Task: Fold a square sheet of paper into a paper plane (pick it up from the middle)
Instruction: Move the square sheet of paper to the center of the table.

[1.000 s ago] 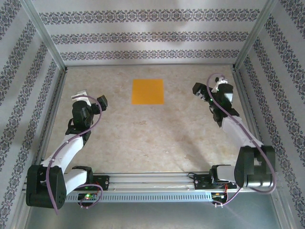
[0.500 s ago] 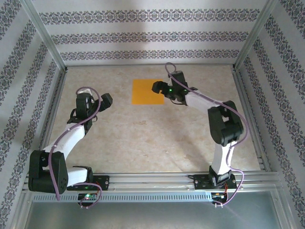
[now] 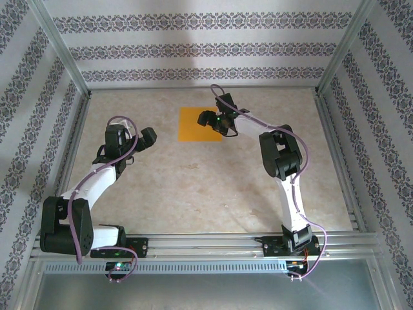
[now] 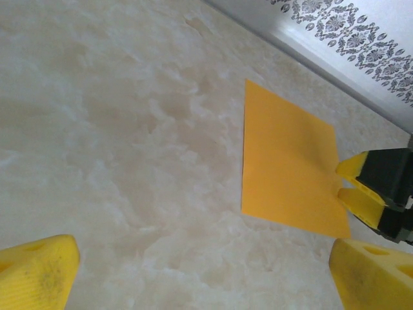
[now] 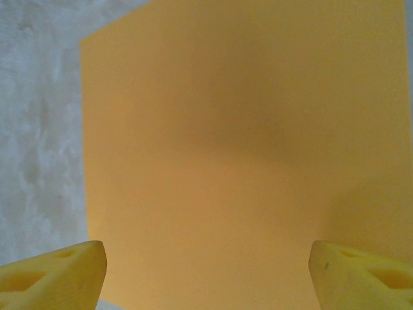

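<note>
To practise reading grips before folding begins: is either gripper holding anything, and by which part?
Nothing is held. The right gripper hangs open over the square sheet of paper, which lies flat; the left gripper is open, apart from it.

bright orange square sheet of paper [image 3: 192, 124], flat and unfolded, far-centre on the table [image 3: 193, 187]

One square sheet of paper [image 3: 195, 126]; two grippers, the left gripper [image 3: 149, 136] and the right gripper [image 3: 206, 119]; one table [image 3: 193, 187].
</note>
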You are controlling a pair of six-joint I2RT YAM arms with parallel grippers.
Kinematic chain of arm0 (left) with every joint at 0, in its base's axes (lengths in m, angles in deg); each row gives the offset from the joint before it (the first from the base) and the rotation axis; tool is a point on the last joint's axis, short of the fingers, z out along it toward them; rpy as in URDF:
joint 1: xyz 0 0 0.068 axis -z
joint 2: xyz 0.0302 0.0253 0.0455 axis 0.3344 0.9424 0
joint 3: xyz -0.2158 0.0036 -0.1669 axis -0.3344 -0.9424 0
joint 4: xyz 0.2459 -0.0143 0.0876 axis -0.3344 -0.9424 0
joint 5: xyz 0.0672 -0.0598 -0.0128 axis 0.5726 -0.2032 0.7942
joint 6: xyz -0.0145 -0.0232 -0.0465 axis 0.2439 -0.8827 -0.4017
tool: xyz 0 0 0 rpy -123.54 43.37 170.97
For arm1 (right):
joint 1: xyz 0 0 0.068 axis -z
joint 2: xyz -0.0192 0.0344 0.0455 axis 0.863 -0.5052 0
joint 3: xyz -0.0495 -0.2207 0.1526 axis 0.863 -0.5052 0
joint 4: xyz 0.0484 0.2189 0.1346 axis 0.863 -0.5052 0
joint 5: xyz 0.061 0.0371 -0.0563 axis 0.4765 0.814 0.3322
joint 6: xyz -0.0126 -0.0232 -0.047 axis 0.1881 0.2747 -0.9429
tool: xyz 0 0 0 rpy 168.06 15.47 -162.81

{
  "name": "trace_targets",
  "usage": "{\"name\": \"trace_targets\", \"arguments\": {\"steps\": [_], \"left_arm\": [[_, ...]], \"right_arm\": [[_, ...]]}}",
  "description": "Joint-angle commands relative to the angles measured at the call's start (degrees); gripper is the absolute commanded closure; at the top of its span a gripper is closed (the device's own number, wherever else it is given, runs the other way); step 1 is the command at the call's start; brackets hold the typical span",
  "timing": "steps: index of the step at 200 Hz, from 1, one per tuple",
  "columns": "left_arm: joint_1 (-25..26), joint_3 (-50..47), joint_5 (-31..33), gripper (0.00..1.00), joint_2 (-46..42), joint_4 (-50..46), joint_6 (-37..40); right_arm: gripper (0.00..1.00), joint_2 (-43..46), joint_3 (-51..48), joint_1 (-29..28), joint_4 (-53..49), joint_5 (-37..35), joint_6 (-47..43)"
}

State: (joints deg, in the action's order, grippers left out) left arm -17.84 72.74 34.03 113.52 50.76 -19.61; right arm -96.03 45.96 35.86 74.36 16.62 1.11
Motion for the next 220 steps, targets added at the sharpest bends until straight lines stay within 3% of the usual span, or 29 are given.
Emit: {"name": "trace_targets", "arguments": {"steps": [1, 43, 93, 114, 166, 220], "left_arm": [[-0.82, 0.86, -0.96, 0.01, -0.23, -0.26, -0.73], [-0.82, 1.76, -1.51, 0.01, 0.33, -2.02, -1.07], [-0.56, 3.69, -5.82, 0.00, 2.56, -4.73, -3.13], [0.73, 4.55, -4.62, 0.00, 3.19, -8.24, -3.87], [7.88, 6.92, -1.89, 0.00, 6.84, -14.22, -7.79], [20.31, 16.27, 9.01, 0.01, 14.89, -30.59, -16.27]], "right_arm": [[0.18, -1.32, 2.10, -0.73, -6.11, -1.27, -1.22], [0.18, -0.16, -0.77, -1.08, -14.33, -0.59, -4.47], [0.18, 9.29, -18.80, -3.69, -13.32, -1.11, -3.83], [0.18, 15.46, -28.05, -6.49, -10.68, -1.00, -0.11], [0.19, 26.60, -45.00, -12.19, 1.70, 1.98, 16.72], [0.15, 40.12, -45.11, -9.25, 4.99, 1.44, 14.64]]}}
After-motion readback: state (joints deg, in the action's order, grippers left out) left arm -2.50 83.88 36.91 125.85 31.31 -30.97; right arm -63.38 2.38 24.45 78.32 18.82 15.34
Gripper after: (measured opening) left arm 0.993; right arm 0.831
